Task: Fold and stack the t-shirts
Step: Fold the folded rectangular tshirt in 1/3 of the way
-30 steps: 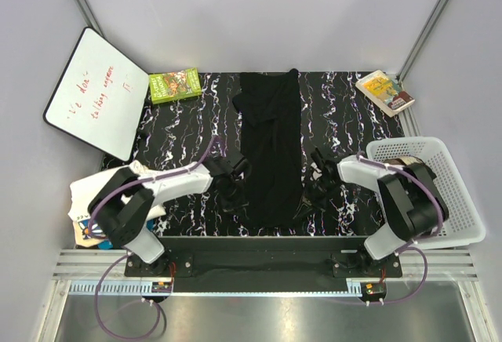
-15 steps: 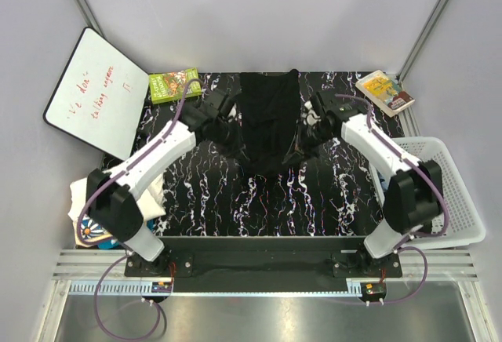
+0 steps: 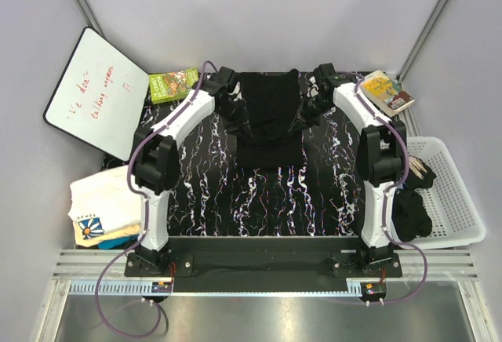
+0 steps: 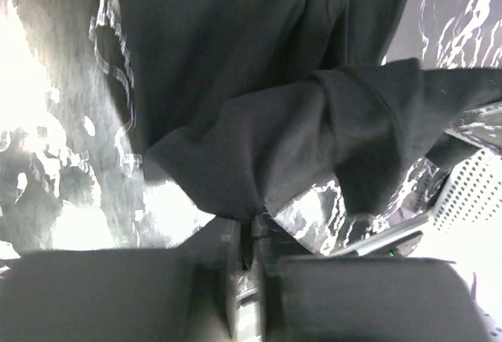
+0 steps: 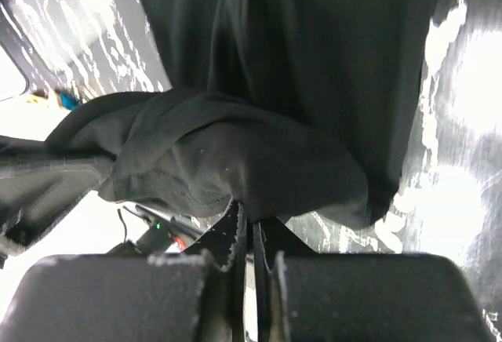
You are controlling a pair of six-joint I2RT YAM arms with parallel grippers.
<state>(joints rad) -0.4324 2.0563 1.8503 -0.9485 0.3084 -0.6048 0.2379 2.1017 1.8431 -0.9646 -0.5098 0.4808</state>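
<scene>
Both arms reach to the far end of the marbled surface, one on each side of the black tee. The tee lies doubled over at the far middle. The left gripper has its fingers nearly together, pinching a bunched fold of the tee. The right gripper is clamped on the opposite fold. A white tee sits off the near left edge, and a basket stands at the right.
</scene>
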